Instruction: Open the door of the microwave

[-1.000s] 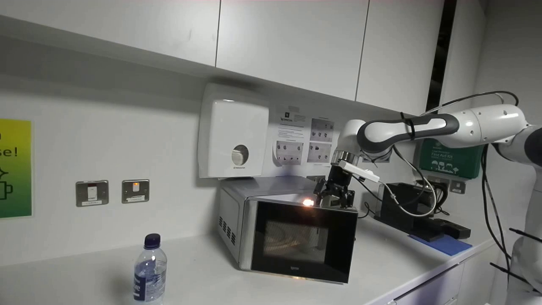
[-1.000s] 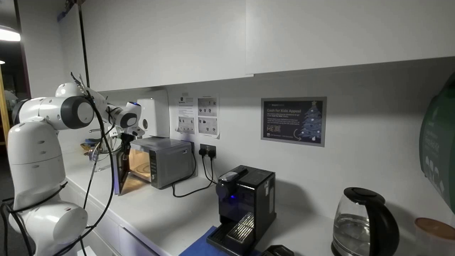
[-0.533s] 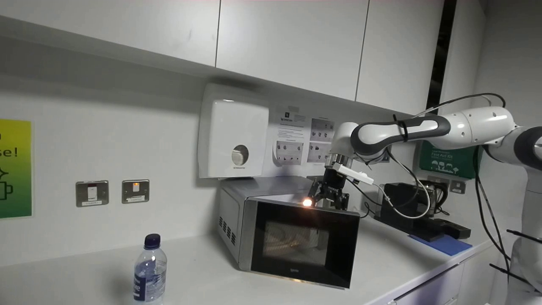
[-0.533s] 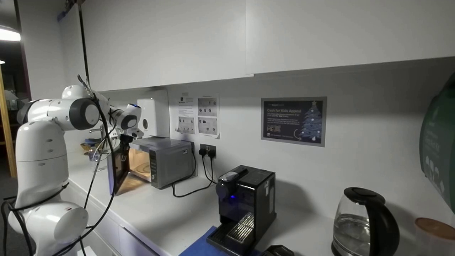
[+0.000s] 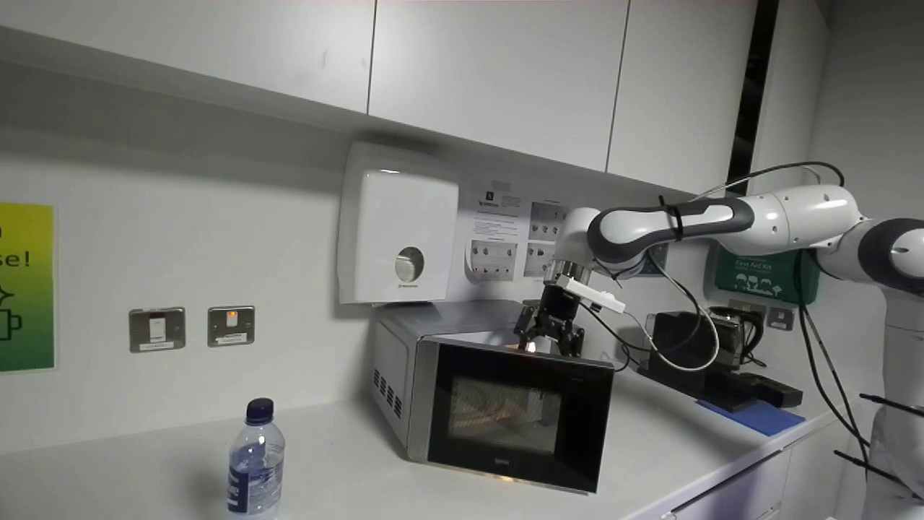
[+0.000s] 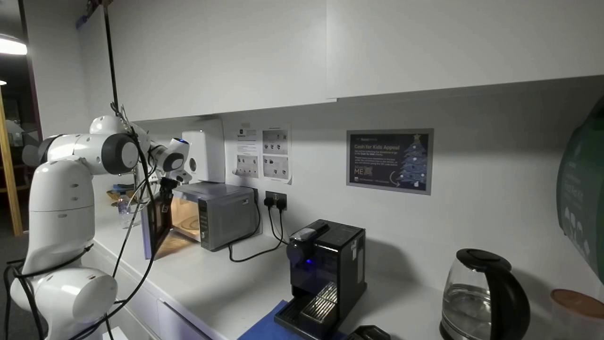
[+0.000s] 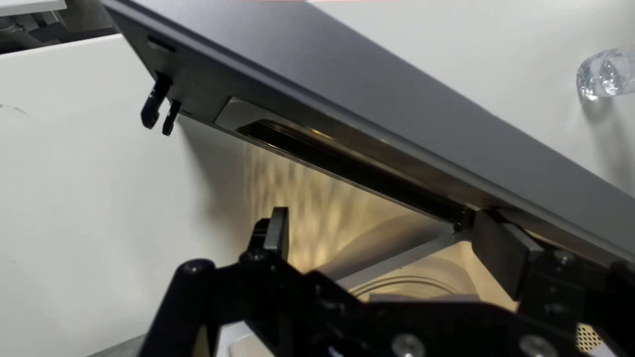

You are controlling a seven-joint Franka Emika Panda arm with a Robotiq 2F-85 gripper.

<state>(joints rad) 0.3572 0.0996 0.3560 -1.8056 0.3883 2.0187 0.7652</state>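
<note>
Wrist view: at left, latch hooks [image 7: 156, 103] mark the free edge of the door [image 7: 357, 94], standing ajar; rigid, I judge, and light to swing if pushed there. Beside its inner side my hand [image 7: 391, 243] gapes, holding nothing; rightward, toward the microwave [image 7: 439, 265], leverage should fade.
</note>
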